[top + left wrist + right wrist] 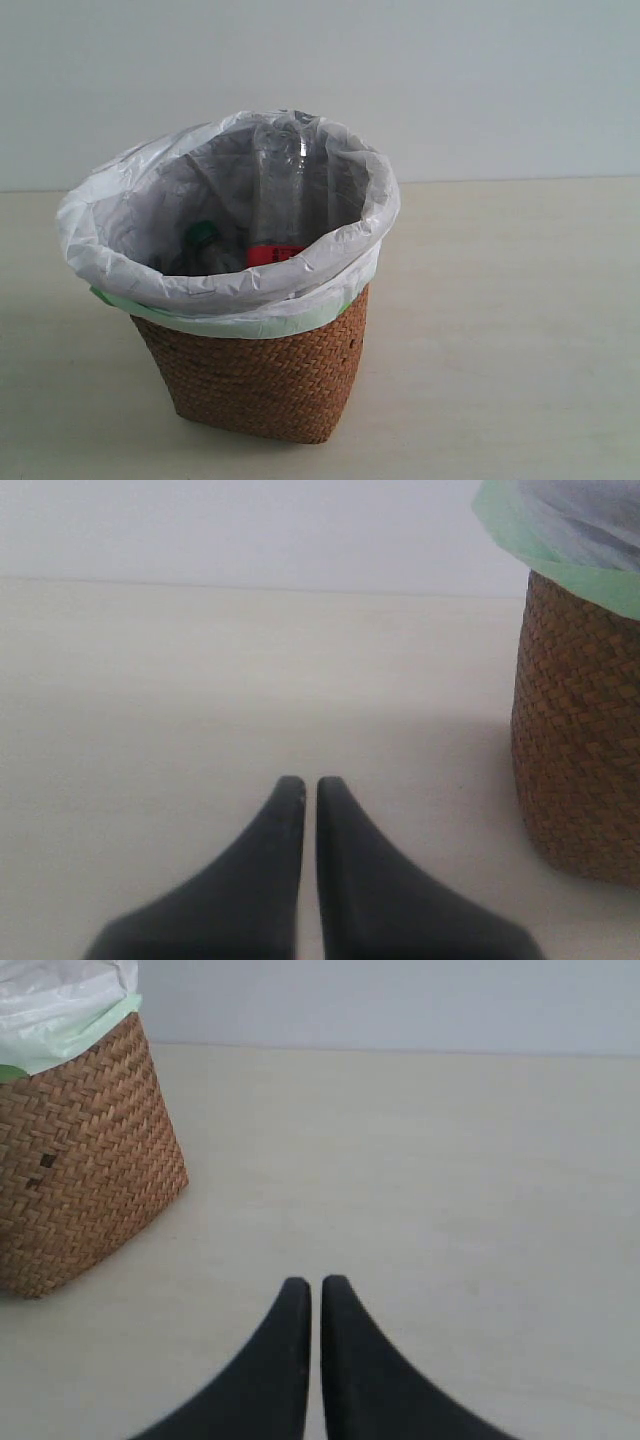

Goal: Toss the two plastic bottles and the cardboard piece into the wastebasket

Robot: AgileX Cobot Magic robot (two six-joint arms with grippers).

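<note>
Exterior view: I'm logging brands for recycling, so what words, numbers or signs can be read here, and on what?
Red label on the upright bottle: print, if any, too blurred to read.
Green-capped bottle, wastebasket: no text shows.

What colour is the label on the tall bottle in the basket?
Red label; exterior view shows it best.

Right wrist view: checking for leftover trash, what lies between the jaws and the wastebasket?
Nothing but bare tabletop lies between the right gripper and the wastebasket; the right wrist view shows it.
</note>
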